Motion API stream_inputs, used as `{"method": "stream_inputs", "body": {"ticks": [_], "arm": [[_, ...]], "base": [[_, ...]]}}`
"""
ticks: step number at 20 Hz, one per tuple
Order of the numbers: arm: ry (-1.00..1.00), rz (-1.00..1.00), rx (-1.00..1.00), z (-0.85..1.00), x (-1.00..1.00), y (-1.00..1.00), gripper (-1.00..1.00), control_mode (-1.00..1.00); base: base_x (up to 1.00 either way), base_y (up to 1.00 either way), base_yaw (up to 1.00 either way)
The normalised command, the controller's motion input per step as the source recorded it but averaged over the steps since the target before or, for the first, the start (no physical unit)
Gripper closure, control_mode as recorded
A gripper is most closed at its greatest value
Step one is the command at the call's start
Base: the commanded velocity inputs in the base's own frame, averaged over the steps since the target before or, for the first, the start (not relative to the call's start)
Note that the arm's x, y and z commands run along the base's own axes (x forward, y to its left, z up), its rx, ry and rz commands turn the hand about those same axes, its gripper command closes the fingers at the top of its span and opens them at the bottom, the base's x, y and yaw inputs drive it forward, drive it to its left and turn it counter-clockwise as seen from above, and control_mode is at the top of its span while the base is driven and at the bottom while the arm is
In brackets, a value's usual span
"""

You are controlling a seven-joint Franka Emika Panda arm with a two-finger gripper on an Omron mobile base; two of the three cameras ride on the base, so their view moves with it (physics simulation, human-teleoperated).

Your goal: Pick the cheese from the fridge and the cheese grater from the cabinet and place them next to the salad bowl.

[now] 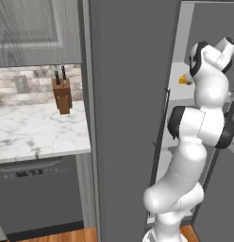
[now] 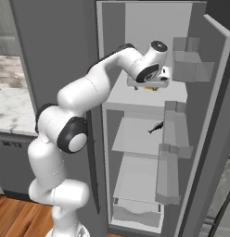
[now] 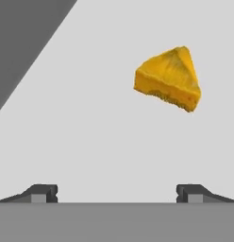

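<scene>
1. The small yellow-orange triangular cheese wedge [image 3: 169,78] is seen close up in the hand view, lying on a pale grey fridge shelf [image 3: 90,142], up and to the right of the fingertips [image 3: 43,193], apart from them.
2. The hand [image 3: 116,194] is open wide; nothing is between the fingers and nothing is touched.
3. In the right base view the hand [image 2: 151,85] is seen inside the tall dark grey fridge [image 2: 112,28], just above the upper shelf [image 2: 135,97]; the cheese is mostly hidden under it there, with only a yellow sliver at the hand's lower edge.
4. The open fridge door [image 2: 214,115] with its pale door bins is shown by the right base view, plus a small dark item [image 2: 156,127] on the middle shelf; what it is cannot be told.
5. In the left base view the cheese [image 1: 185,79] is a small yellow spot beside the white arm [image 1: 199,127].
6. The left base view adds a white marble countertop [image 1: 38,127], a brown wooden knife block [image 1: 62,95] on it, and a grey wood-grain wall cabinet [image 1: 36,30] above.
</scene>
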Motion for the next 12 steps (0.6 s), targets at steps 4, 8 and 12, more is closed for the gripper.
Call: {"method": "stream_inputs", "body": {"ticks": [4, 8, 12], "arm": [[0.0, 0.04, 0.0, 0.0, 0.19, -0.16, -1.0, -1.0], [0.0, 0.06, 0.0, 0.0, 0.15, -0.09, -1.0, -1.0], [0.0, 0.07, 0.0, 0.0, 0.11, -0.03, -1.0, -1.0]], "base": [[0.0, 0.0, 0.0], [0.0, 0.0, 0.0], [0.0, 0.0, 0.0]]}}
